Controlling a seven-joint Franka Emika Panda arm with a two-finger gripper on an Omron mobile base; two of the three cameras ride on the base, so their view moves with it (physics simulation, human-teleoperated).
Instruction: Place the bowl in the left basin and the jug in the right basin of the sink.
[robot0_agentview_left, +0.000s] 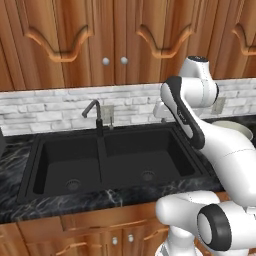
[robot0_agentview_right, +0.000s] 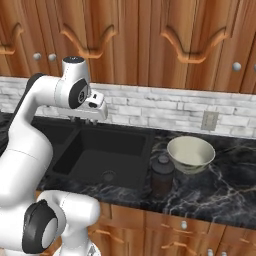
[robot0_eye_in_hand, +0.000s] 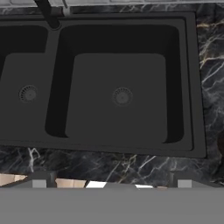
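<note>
Two basins lie under your gripper (robot0_agentview_right: 84, 120), jaws spread wide, holding nothing. Your right base view gives you the jug (robot0_agentview_right: 162, 176) and bowl (robot0_agentview_right: 190, 154) touching on the counter (robot0_agentview_right: 225, 190) right of the sink (robot0_agentview_right: 145, 165); your left base view adds the faucet (robot0_agentview_left: 95, 116).

sink (robot0_agentview_left: 115, 159): left of jug (robot0_agentview_right: 162, 175) | bowl (robot0_agentview_right: 190, 154): just right-behind jug, on counter (robot0_agentview_right: 220, 190)
</note>
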